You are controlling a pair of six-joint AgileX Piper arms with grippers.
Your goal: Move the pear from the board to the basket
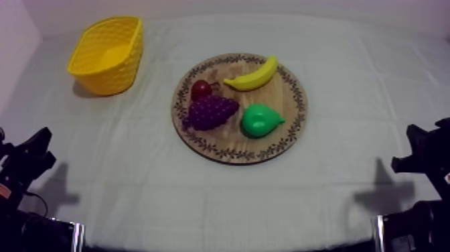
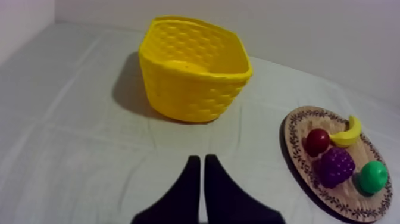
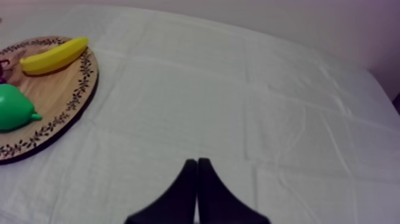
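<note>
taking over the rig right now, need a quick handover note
Left hand: shut on nothing, raised over the table's left side, facing the basket.
Right hand: shut on nothing, raised over the right side, away from the board.
Pear: lying on the board beside the grapes, with the banana and small red fruit.
Basket: far left of the table, no fruit seen in it.
Done: nothing.
Left: grasp the pear, carry it to the basket, release.
</note>
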